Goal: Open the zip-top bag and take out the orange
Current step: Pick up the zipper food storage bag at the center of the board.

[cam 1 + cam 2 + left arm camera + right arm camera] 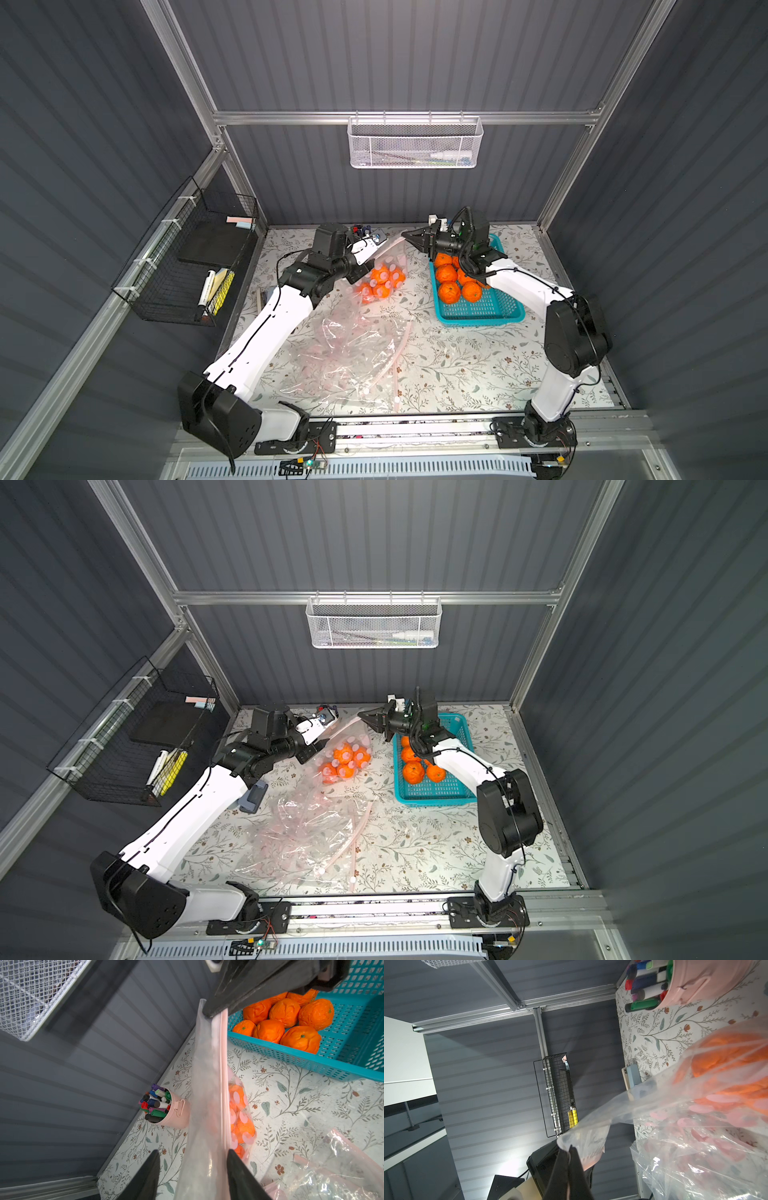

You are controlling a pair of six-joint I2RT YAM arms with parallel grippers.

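Left fingers (149, 1178): half apart, astride the zip-top bag (205, 1095) top edge, not clamped. Right fingers (560, 1172): pinched on its corner, holding it up just left of the teal basket (482, 320). Seal looks unopened; bagged oranges (382, 280) sit inside, opening and extraction both pending.

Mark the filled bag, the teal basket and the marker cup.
filled bag (384, 278): in a top view, bulging part.
teal basket (482, 318): in a top view, near wall.
marker cup (180, 1113): left wrist view, pink side.

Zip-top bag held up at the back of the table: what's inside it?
Oranges show through the dotted clear film of the zip-top bag, bunched at its low end. The print and their overlap hide the exact number.
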